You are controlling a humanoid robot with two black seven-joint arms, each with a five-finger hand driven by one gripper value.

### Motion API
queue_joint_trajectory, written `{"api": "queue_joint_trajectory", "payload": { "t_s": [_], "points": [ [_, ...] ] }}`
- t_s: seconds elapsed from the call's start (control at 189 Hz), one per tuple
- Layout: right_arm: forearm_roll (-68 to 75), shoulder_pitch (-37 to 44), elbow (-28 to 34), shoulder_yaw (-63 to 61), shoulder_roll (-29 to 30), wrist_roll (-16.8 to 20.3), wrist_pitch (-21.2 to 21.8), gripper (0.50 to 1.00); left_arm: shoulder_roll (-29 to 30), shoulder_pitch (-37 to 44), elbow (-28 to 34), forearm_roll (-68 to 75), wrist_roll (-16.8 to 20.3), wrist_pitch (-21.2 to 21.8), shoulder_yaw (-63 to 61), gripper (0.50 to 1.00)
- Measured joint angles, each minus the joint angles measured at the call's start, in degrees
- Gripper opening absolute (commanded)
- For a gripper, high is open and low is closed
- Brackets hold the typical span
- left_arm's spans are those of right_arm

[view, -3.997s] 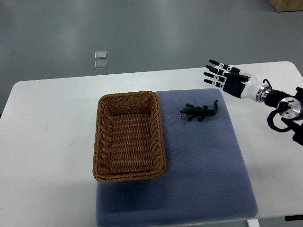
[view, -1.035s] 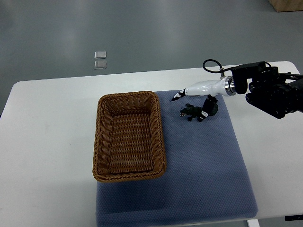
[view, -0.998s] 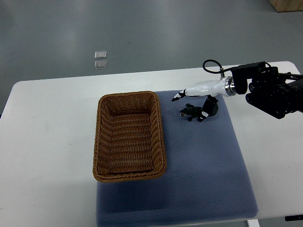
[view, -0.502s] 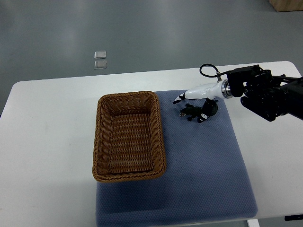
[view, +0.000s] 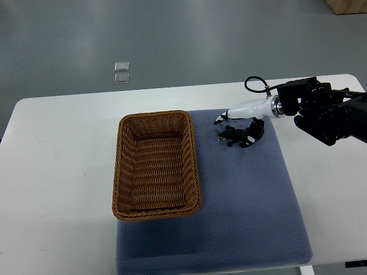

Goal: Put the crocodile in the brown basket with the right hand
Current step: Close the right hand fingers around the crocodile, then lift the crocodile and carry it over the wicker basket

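Note:
A dark green toy crocodile (view: 231, 136) lies on the blue mat (view: 246, 195), just right of the brown wicker basket (view: 156, 164), which holds nothing. My right hand (view: 234, 129) reaches in from the right and hovers over the crocodile's rear half, hiding its tail. The white fingers (view: 220, 119) stretch past the head on the far side, and the dark thumb (view: 250, 139) curls down on the near side by the body. The hand straddles the toy without closing on it. The left arm is out of view.
The mat lies on a white table (view: 57, 172) whose far edge runs behind the basket. Two small clear squares (view: 121, 72) lie on the grey floor beyond. The robot's black forearm (view: 327, 112) hangs over the table's right end.
Earlier the right hand was spread well right of the crocodile. It has since reached over the toy, and in the last second the fingers drew in slightly toward it. The crocodile has not moved.

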State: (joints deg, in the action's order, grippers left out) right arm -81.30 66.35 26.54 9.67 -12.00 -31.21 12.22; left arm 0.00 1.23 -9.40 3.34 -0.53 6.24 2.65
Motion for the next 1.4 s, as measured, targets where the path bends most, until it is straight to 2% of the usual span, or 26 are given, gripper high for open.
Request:
{"api": "queue_joint_trajectory", "payload": {
  "t_s": [0.127,0.222,0.327,0.396,0.444,0.539,0.586,0.639,0.729,0.76,0.808,0.961,1.04,1.156,1.399],
  "points": [
    [0.0,0.0,0.0,0.0,0.1,0.0,0.0,0.885,0.0,0.0,0.0,0.0,0.0,0.0,0.0,1.000],
    [0.0,-0.2,0.0,0.0,0.2,0.0,0.0,0.856,0.0,0.0,0.0,0.0,0.0,0.0,0.0,1.000],
    [0.0,-0.2,0.0,0.8,0.3,-0.1,0.0,0.797,0.0,0.0,0.0,0.0,0.0,0.0,0.0,1.000],
    [0.0,-0.1,0.0,1.6,0.3,-0.3,0.0,0.787,0.0,0.0,0.0,0.0,0.0,0.0,0.0,1.000],
    [0.0,0.0,0.0,2.0,0.3,-0.3,0.0,0.762,0.0,0.0,0.0,0.0,0.0,0.0,0.0,1.000],
    [0.0,0.0,0.0,2.2,0.3,-0.3,0.0,0.754,0.0,0.0,0.0,0.0,0.0,0.0,0.0,1.000],
    [0.0,0.0,0.0,2.3,0.3,-0.3,0.0,0.725,0.0,0.0,0.0,0.0,0.0,0.0,0.0,1.000],
    [0.0,0.0,0.0,2.3,0.3,-0.4,0.0,0.715,0.0,0.0,0.0,0.0,0.0,0.0,0.0,1.000],
    [0.0,0.2,0.0,2.4,0.3,-0.4,0.0,0.652,0.0,0.0,0.0,0.0,0.0,0.0,0.0,1.000],
    [0.0,0.3,0.0,2.4,0.3,-0.4,0.0,0.648,0.0,0.0,0.0,0.0,0.0,0.0,0.0,1.000],
    [0.0,0.4,0.0,2.4,0.4,-0.4,0.0,0.601,0.0,0.0,0.0,0.0,0.0,0.0,0.0,1.000],
    [0.0,0.6,0.0,2.4,0.5,-0.4,0.0,0.545,0.0,0.0,0.0,0.0,0.0,0.0,0.0,1.000],
    [0.0,0.7,0.0,2.4,0.4,-0.4,0.0,0.541,0.0,0.0,0.0,0.0,0.0,0.0,0.0,1.000],
    [0.0,0.7,0.0,2.4,0.3,-0.4,-0.1,0.509,0.0,0.0,0.0,0.0,0.0,0.0,0.0,1.000],
    [0.0,1.0,0.0,2.3,0.1,-0.5,-0.1,0.500,0.0,0.0,0.0,0.0,0.0,0.0,0.0,1.000]
  ]
}}
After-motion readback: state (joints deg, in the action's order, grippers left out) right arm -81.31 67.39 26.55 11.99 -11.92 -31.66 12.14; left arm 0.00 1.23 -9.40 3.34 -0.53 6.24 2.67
